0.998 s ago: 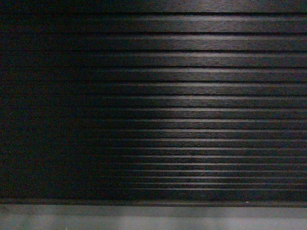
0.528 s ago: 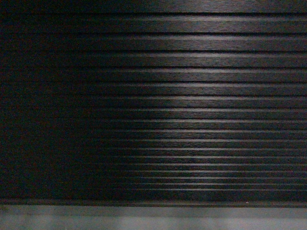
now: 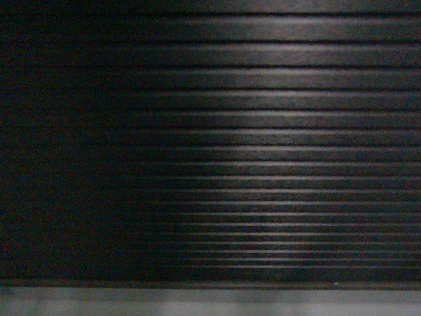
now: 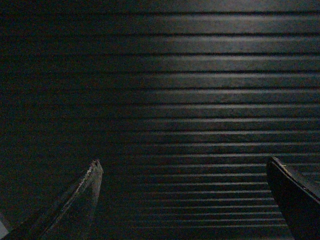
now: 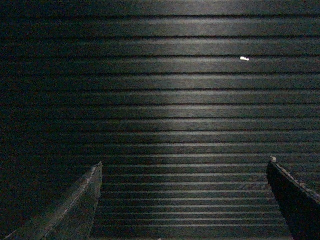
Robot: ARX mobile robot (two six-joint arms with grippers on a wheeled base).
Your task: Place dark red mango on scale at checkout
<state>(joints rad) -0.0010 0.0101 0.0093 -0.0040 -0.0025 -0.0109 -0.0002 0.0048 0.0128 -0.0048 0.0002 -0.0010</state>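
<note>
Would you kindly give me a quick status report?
Left gripper and right gripper open, empty. Mango and scale not in view. Ribbed checkout front panel fills every camera.

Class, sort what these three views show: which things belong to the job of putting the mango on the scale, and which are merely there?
Belongs to the job:
- checkout, ribbed dark front panel filling every view
- left gripper, open, empty
- right gripper, open, empty
The mango and scale are not in view.

Merely there:
- grey floor strip
- small white speck on the panel
</note>
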